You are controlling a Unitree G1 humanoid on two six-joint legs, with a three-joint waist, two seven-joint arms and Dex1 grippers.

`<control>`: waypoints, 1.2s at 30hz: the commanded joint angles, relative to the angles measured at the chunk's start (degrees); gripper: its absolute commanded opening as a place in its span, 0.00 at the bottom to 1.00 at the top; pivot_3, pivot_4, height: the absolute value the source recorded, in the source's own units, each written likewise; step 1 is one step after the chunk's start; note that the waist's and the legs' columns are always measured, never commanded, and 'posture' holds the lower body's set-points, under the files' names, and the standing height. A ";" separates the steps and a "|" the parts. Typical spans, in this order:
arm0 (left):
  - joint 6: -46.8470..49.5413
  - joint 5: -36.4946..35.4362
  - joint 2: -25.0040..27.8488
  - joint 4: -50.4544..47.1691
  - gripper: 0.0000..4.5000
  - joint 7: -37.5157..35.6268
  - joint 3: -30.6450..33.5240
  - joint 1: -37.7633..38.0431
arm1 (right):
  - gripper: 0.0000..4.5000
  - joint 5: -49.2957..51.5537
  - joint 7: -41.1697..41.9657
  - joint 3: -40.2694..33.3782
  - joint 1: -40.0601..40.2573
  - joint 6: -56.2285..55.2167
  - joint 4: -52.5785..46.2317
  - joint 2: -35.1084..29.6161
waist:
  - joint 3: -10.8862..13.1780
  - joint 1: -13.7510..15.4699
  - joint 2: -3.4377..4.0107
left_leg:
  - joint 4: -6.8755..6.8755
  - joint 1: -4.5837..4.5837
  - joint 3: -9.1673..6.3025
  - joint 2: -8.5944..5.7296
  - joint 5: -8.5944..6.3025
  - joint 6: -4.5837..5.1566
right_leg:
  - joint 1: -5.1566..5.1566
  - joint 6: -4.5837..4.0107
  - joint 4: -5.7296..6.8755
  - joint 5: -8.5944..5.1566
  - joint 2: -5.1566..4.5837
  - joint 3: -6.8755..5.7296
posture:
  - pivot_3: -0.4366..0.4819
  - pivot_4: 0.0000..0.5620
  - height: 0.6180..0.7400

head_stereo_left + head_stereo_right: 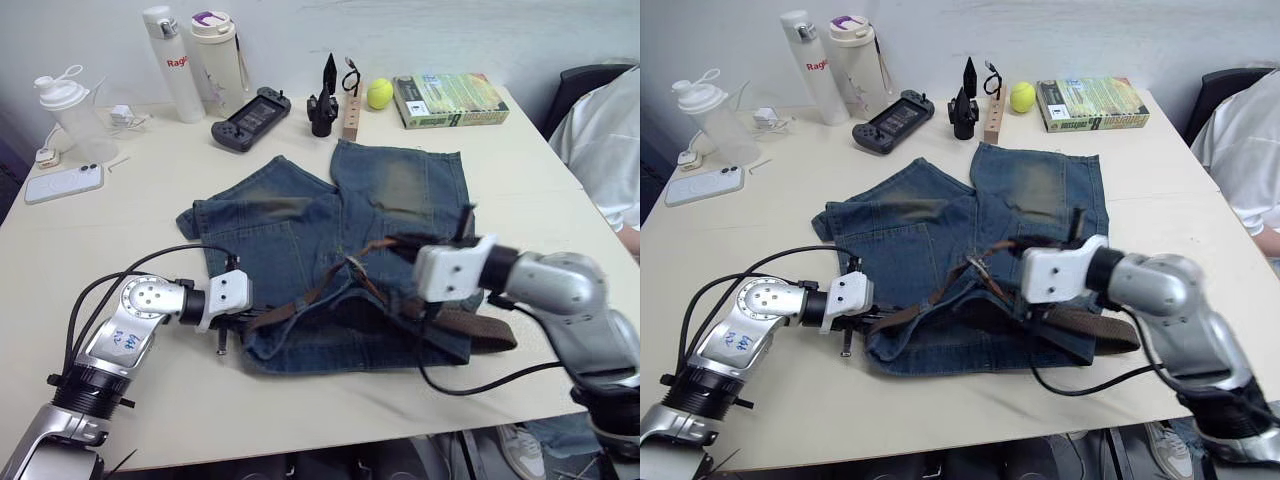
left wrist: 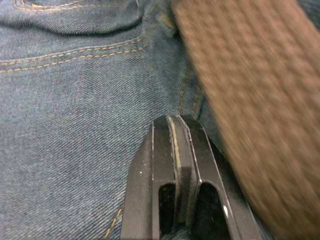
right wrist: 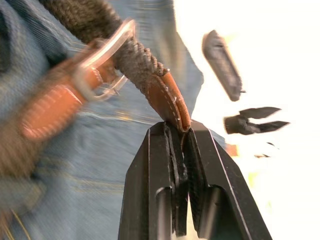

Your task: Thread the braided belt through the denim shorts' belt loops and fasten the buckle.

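Closest to me, at the near edge of the table [image 1: 300,410], the shorts [image 1: 300,240] lie flat with the waistband toward the robot and the legs pointing away. The left gripper [image 2: 176,131] sits at the waistband's left end, its fingers pressed together on the denim, with the belt [image 1: 480,328] running just beside it. The belt follows the waistband across to the right, where a thick loop of it spills out past the shorts. The right gripper [image 3: 179,131] hovers over the middle of the shorts, fingers clamped on the belt's tan leather tip. The tip has passed through the silver buckle [image 3: 102,65], which hangs just beyond the fingers.

Farther back stand a game controller [image 1: 250,118], a black tool stand [image 1: 323,100], a tennis ball [image 1: 380,94] and a green book [image 1: 450,100]. At the far left are a phone [image 1: 63,183], a clear shaker [image 1: 70,115] and two bottles [image 1: 195,60]. A person in white [image 1: 605,140] sits at the right.
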 commanded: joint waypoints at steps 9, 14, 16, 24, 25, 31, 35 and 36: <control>-1.76 6.17 -0.73 3.40 0.01 0.95 -4.28 3.47 | 0.00 9.80 -2.96 -10.03 -6.84 8.41 -2.11 0.09 | -0.02 0.09 0.03 | 0.01 0.04 -0.02 -0.06 -0.01 0.05 | 0.08 0.00 0.02 0.00 -0.13 -0.07 | 0.48 0.27 0.81; -2.34 4.14 -2.75 3.30 0.01 2.56 -2.24 2.62 | 0.00 8.65 -0.04 -3.62 -3.18 7.84 -5.25 -0.61 | -0.04 0.29 0.06 | 0.03 0.05 -0.03 -0.11 0.00 0.09 | 0.11 0.01 0.03 0.01 -0.20 -0.10 | 0.48 0.27 0.81; -1.99 1.48 -3.52 2.28 0.01 2.97 0.43 2.00 | 0.00 6.06 0.82 0.45 -1.10 7.20 -5.48 -1.15 | -0.04 0.45 0.06 | 0.03 0.05 -0.04 -0.13 0.00 0.10 | 0.11 0.02 0.04 0.01 -0.21 -0.11 | 0.48 0.27 0.81; 14.01 -12.80 -1.76 -8.05 0.01 1.29 10.65 -1.72 | 0.00 -0.47 -1.75 8.83 -2.90 6.91 -2.63 2.43 | 0.02 0.01 0.02 | 0.07 -0.16 -0.08 -0.11 0.01 0.10 | -0.07 0.02 0.12 0.01 -0.16 -0.19 | 0.48 0.27 0.81; 15.58 -13.69 -1.96 -8.64 0.01 1.82 11.30 -2.63 | 0.00 -0.88 -1.80 9.35 -3.15 6.66 -2.35 2.70 | 0.02 0.02 0.02 | 0.07 -0.18 -0.08 -0.11 0.02 0.10 | -0.09 0.02 0.11 0.01 -0.15 -0.19 | 0.48 0.27 0.81; 29.29 -21.74 -5.89 -17.47 0.30 5.90 11.05 -7.84 | 0.00 -3.92 -2.24 12.86 -6.45 6.01 0.06 5.23 | 0.03 0.06 0.00 | 0.15 -0.19 -0.08 -0.17 0.04 0.13 | -0.03 0.06 0.11 0.03 0.09 -0.17 | 0.48 0.27 0.81; 31.27 -18.10 -7.29 -20.00 0.67 9.76 7.26 -8.99 | 0.00 -5.32 -1.96 14.01 -7.76 6.45 0.66 6.03 | 0.03 0.07 -0.01 | 0.15 -0.19 -0.08 -0.12 0.06 0.09 | -0.03 0.06 0.09 0.03 0.26 -0.15 | 0.48 0.27 0.81; 31.61 -17.31 -7.80 -19.97 0.78 10.99 6.73 -9.35 | 0.00 -5.57 -1.94 14.13 -8.07 6.47 0.78 6.18 | 0.03 0.06 -0.01 | 0.15 -0.17 -0.07 -0.11 0.06 0.09 | -0.02 0.06 0.09 0.03 0.29 -0.13 | 0.48 0.27 0.81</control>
